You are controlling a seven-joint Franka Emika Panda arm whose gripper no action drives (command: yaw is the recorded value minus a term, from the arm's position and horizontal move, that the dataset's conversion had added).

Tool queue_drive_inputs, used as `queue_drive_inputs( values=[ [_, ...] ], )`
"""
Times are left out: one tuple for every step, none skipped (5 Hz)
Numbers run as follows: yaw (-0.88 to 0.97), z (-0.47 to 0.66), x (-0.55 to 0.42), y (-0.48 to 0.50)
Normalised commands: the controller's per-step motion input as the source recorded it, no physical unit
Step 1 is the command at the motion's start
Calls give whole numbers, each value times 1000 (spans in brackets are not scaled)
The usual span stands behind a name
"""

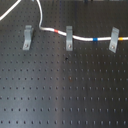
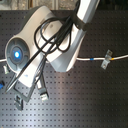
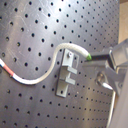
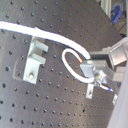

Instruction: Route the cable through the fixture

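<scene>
I have the gripper (image 4: 95,70) pinched on the cable (image 4: 70,62) at its green band, just beside a fixture (image 3: 67,75); the cord loops over the clip's notched top, its long run trailing away across the board (image 3: 30,30)

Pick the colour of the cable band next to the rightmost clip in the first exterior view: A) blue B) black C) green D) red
A: the cable carries a blue band just on the first exterior view's left of the rightmost clip; the red band sits nearer the middle clip.
</scene>
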Motion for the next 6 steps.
queue_drive_inputs(
  values=[
    [0, 28, 5, 9],
    [-480, 373, -384, 175],
    [-631, 457, -403, -32],
    [-645, 445, -331, 27],
    [-314, 534, -188, 380],
    [-240, 419, -358, 217]
  ],
)
